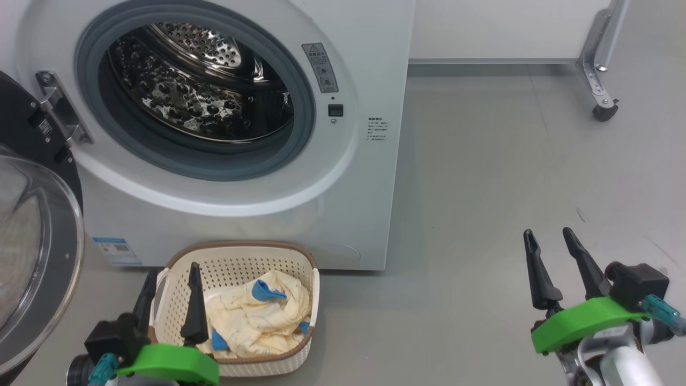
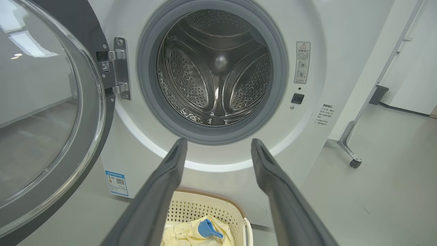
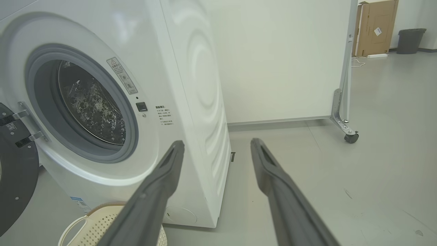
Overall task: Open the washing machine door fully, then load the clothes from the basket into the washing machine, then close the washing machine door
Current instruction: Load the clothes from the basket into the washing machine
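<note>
I'm looking at a white panel point(image 3: 280, 61) standing on a wheeled foot point(image 3: 346, 130); a cardboard box point(image 3: 375, 29) and dark bin point(image 3: 411, 40) are sitting beyond.

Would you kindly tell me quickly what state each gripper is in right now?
Left dark-fingered gripper: open, holding nothing, by the cream perforated plastic basket.
Right dark-fingered gripper: open, holding nothing.

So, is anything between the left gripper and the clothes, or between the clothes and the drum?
Nothing visible. The clothes lie uncovered in the basket. The open left gripper is at the basket's left rim. The door is swung aside to the left, so the way into the drum above the basket is unblocked.
</note>
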You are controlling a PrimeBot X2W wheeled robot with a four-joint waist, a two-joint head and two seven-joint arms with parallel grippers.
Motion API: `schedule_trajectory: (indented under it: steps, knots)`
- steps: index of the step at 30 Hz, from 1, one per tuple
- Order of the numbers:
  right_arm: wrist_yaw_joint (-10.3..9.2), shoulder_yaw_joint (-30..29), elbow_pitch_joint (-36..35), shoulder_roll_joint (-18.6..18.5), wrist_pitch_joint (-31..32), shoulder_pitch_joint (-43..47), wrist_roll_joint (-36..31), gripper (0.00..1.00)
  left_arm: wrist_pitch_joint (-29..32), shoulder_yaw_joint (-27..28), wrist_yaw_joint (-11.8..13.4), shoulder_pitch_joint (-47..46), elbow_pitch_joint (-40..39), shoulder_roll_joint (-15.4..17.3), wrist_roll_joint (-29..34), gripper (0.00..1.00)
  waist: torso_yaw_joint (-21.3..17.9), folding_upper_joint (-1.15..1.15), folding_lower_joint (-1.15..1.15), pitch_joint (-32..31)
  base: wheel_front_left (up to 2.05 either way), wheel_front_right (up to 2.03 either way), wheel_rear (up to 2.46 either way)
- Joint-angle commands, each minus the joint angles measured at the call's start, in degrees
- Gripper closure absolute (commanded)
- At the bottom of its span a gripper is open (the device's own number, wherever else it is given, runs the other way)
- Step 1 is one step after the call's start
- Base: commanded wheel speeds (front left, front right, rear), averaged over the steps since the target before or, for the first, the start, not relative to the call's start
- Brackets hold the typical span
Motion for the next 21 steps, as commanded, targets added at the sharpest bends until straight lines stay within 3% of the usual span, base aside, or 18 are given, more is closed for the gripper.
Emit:
schedule_trajectory:
  steps: [1, 21]
  knots:
    - [-0.15, 1.3, -1.7, -0.6, -0.1, -2.3, -0.1, 0.0, -0.6, 2.1, 0.1, -1.9, -1.9, 0.4, 0.6, 0.0, 0.0, 0.0, 0.0, 0.1, 0.0, 0.0, 0.0]
    - [-0.15, 1.1, -1.9, -0.6, -0.1, -2.2, -0.1, 0.0, -0.6, 2.3, -0.7, -1.8, -1.3, -0.1, 1.7, 0.0, 0.1, 0.0, 0.0, 0.5, 0.0, 0.0, 0.0]
